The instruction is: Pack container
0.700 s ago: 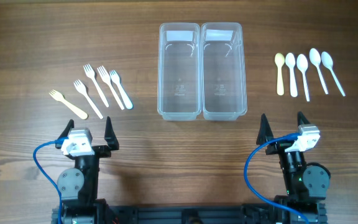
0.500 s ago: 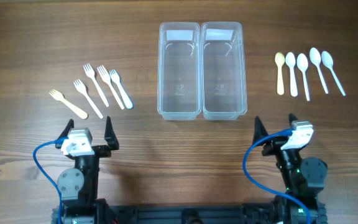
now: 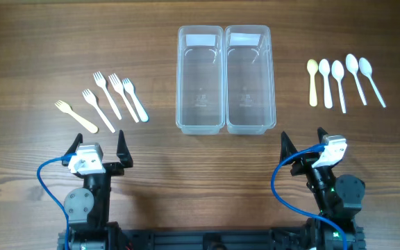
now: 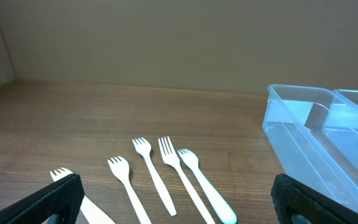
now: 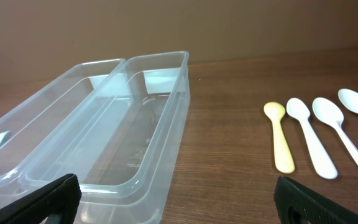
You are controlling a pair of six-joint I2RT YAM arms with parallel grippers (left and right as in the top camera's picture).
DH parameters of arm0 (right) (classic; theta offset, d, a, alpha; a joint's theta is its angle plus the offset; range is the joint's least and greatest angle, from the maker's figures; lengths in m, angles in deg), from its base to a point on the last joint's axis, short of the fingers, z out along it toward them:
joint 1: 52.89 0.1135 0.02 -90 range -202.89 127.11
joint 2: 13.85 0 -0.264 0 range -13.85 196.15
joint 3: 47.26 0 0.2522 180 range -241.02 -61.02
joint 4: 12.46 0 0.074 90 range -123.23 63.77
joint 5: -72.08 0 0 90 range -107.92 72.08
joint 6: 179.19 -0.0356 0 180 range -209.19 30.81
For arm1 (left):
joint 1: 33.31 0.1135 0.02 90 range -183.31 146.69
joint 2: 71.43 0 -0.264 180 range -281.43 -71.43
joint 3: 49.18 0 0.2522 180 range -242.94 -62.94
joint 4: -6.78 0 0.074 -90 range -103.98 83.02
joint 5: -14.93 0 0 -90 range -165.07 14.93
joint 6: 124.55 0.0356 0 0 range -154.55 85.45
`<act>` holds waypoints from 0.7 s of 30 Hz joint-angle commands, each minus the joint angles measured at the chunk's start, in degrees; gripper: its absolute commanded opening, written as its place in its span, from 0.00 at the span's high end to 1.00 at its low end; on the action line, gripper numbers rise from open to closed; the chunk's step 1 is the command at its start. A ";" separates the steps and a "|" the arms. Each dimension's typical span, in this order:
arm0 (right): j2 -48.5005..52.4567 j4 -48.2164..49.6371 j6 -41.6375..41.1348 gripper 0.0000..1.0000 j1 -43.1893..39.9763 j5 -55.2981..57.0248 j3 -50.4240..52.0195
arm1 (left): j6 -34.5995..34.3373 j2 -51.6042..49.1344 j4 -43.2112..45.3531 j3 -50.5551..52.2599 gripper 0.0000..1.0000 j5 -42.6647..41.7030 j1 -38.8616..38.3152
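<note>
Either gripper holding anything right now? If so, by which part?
Nothing held. Left gripper and right gripper are both open and empty; forks and spoons lie loose, clear of both.

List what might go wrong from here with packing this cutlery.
The forks lie closely bunched, so the open left gripper may drag a neighbour along. The spoons lie flat and thin on the table; the open right gripper might scrape it or lose its grip. The clear container looks light, so a bump could slide it.

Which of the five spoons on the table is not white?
The spoon at the end of the row nearest the container: it is pale yellow and the shortest, while the other four are white.
</note>
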 commanded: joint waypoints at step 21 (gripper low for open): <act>0.11 1.60 -9.18 0.00 0.17 -2.71 -0.57 | 1.07 0.57 0.17 0.63 0.00 -0.50 -0.37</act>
